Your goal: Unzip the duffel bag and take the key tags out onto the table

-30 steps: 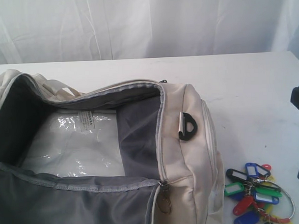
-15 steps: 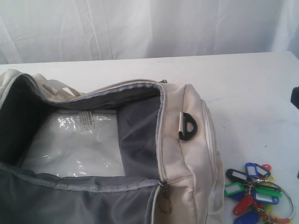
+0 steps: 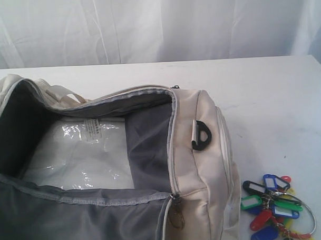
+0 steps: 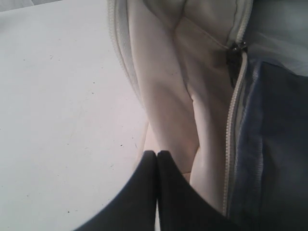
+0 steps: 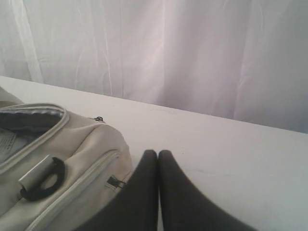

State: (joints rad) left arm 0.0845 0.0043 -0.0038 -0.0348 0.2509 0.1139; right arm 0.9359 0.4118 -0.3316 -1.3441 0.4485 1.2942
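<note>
White pleated curtain [image 3: 157,25] at back; clear crinkled plastic packet [image 3: 80,157], printed label [image 3: 93,128] on it.

One duffel bag [image 3: 201,155], one bunch of key tags [image 3: 270,207], one table [image 3: 265,85]

white table [image 3: 265,85]; on it duffel bag [image 3: 201,166]; key tags [image 3: 271,208]

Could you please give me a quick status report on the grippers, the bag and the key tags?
Left gripper nearly shut; right gripper shut, empty. Duffel bag unzipped, gaping. Key tags out on the table beside it. Nothing blocking.
</note>
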